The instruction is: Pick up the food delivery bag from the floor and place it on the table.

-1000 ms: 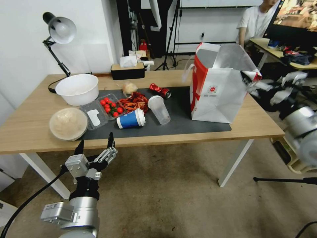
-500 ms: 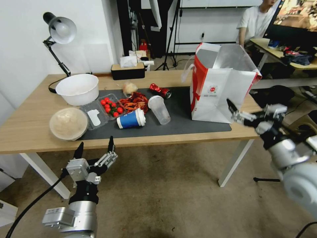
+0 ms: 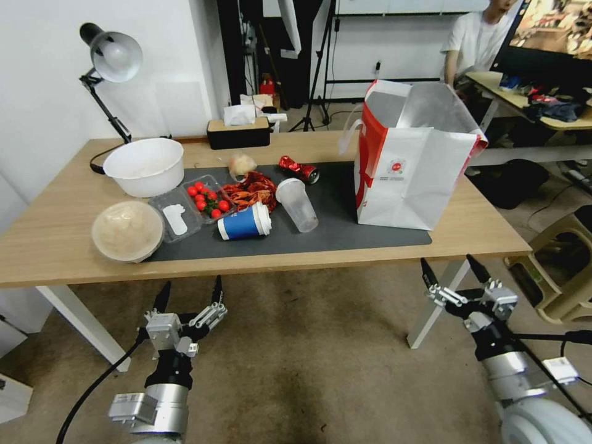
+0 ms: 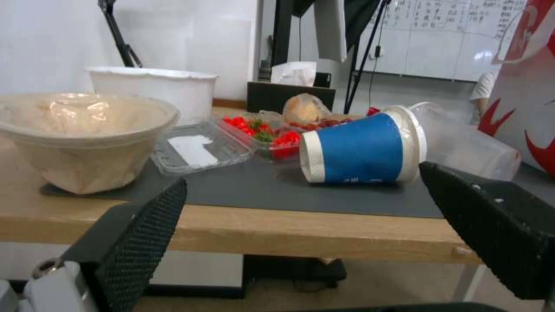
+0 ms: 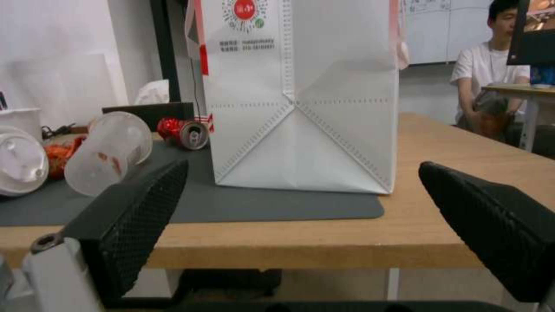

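The food delivery bag (image 3: 410,166) stands upright on the right part of the table (image 3: 55,234), its base on the dark grey mat (image 3: 333,228) and its foil-lined mouth open. In the right wrist view its white side (image 5: 301,104) faces me across the table edge. My right gripper (image 3: 454,272) hangs open below the table's front right edge, above the floor (image 3: 308,364), empty and apart from the bag. My left gripper (image 3: 189,295) is open and empty below the front edge on the left.
Left of the bag the mat holds a tipped clear cup (image 3: 297,203), a blue paper cup (image 3: 245,222), a red can (image 3: 299,169), tomatoes (image 3: 206,197) and bowls (image 3: 128,229). A lamp (image 3: 111,61) and tissue box (image 3: 238,131) stand at the back. A stool (image 3: 564,271) is at the right.
My right gripper has moved away from the bag's top corner and dropped down below the table edge. My left gripper has sunk a little lower. The bag stays put on the table.
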You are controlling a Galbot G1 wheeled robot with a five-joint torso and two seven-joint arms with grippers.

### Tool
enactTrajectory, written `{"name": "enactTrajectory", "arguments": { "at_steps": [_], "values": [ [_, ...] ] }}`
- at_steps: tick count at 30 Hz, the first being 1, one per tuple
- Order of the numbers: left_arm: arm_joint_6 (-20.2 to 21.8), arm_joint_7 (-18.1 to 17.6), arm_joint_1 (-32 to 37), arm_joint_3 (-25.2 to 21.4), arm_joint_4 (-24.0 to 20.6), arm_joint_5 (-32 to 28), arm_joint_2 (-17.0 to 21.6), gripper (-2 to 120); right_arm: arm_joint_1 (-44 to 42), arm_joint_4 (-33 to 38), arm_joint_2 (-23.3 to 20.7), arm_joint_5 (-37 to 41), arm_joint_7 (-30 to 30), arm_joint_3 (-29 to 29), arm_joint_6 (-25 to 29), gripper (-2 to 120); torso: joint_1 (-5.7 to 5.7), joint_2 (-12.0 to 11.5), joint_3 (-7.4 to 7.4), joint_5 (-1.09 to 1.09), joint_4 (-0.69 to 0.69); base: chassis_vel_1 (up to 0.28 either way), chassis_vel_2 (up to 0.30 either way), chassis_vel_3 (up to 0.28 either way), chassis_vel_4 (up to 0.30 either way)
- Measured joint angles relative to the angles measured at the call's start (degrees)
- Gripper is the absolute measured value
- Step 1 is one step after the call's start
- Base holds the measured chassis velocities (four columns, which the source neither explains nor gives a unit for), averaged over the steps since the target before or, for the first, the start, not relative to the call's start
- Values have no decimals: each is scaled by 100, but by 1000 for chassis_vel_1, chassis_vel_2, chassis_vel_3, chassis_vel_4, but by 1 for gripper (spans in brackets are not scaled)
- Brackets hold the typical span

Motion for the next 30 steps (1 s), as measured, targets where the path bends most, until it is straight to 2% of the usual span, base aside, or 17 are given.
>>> {"name": "enactTrajectory", "arguments": {
  "at_steps": [3,12,30],
  "values": [
    [-157,101,-48,-14,152,53,-39,100,133,-137,58,-52,-41,-84,7,100,0,0,0,1,-1,0,0,0,0],
    [-423,66,-32,-78,371,80,-14,100,302,-230,-4,-3,-100,-184,-104,100,0,0,0,1,0,0,0,0,0],
    [-386,18,-65,-125,379,115,-29,100,330,-240,-47,34,-80,-230,-118,100,0,0,0,1,-1,0,0,0,0]
  ]
}}
